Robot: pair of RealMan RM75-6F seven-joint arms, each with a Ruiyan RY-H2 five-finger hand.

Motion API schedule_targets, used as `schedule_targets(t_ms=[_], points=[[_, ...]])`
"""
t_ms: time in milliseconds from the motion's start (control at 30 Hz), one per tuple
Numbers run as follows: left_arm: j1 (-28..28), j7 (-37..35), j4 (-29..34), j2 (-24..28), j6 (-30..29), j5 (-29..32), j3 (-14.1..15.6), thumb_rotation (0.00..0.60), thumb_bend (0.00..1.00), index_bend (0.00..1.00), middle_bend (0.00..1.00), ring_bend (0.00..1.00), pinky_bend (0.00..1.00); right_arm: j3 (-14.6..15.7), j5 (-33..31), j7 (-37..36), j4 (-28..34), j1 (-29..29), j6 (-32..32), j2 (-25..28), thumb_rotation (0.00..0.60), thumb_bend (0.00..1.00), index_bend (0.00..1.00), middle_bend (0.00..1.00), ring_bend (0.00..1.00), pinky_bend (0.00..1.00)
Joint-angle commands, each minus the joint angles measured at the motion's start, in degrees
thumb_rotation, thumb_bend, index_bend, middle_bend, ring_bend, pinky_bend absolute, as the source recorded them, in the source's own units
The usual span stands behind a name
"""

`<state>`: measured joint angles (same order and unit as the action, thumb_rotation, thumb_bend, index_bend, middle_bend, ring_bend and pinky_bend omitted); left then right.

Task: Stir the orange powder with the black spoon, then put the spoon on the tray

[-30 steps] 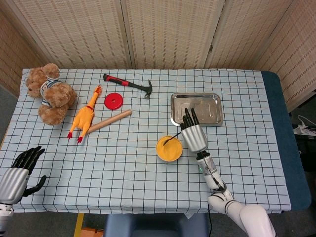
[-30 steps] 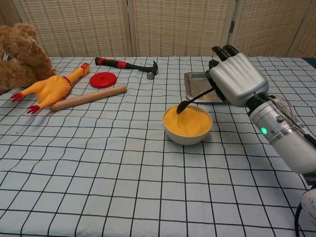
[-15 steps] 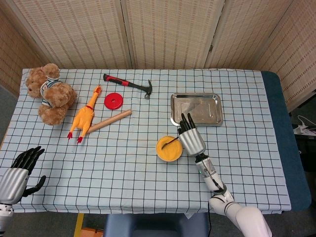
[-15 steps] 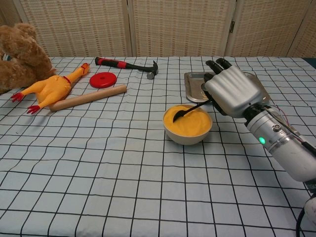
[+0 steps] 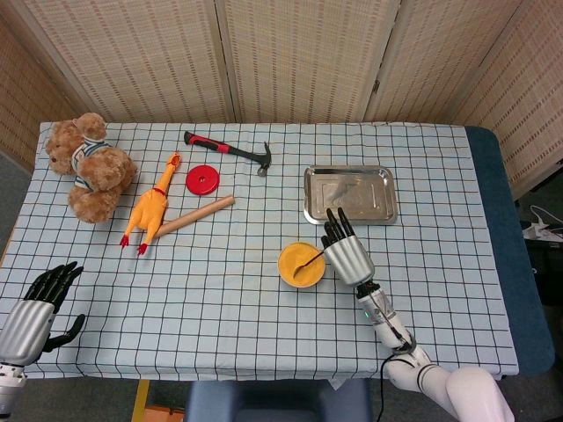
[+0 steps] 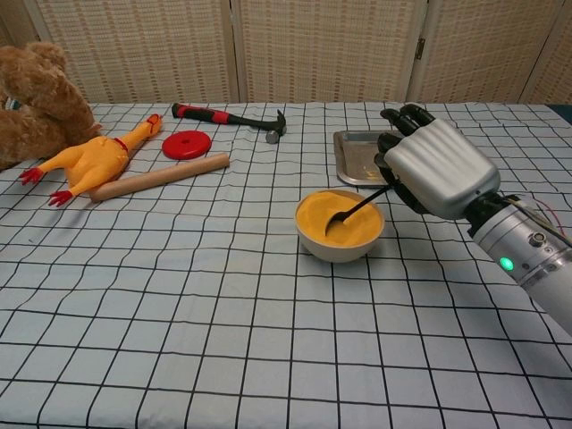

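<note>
Two robot hands share a checked worktop, and we take the bowl (image 6: 340,225) of orange powder (image 5: 300,263) as our landmark. Our right hand (image 6: 435,167) sits just to the bowl's right, fingers (image 6: 400,116) clenched on the handle of the black spoon (image 6: 356,211). The spoon slants down so its tip is buried in the powder on the side nearest us. The metal tray (image 5: 350,194) lies just beyond the bowl, to its right. Our left hand (image 5: 33,307) rests far to the bowl's left at the worktop's near edge, fingers released and spread, holding nothing.

Risks, as we judge them: the bowl looks nearly full, so a wide or fast stroke could flick powder over the rim onto the cloth. Pushing the spoon sideways against the wall could slide or tip the bowl, since nothing steadies it.

Compared with a second ago, the spoon tip has gone from the powder's far side to the side nearer us, and our right hand has dropped lower and drawn nearer to us.
</note>
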<state>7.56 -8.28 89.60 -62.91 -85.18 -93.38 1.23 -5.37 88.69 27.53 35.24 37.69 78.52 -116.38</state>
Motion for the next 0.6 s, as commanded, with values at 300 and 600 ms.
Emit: schedule_targets(t_ms=[300, 600], points=[[-0.12, -0.14, -0.06, 0.05, -0.31, -0.02, -0.02, 0.6, 0.42, 0.05, 0.01, 0.0, 0.09, -1.86, 1.19, -0.56, -1.43, 0.56, 5.55, -1.52, 0.6, 0.4, 0.98, 0.31, 0.05, 0.12], [-0.1, -0.24, -0.09, 0.07, -0.34, -0.27, 0.1, 0.6, 0.42, 0.05, 0.01, 0.0, 0.09, -0.78, 1.62, -2.53, -7.54, -0.81, 6.18, -3.59, 0.6, 0.39, 0.98, 0.31, 0.05, 0.12]])
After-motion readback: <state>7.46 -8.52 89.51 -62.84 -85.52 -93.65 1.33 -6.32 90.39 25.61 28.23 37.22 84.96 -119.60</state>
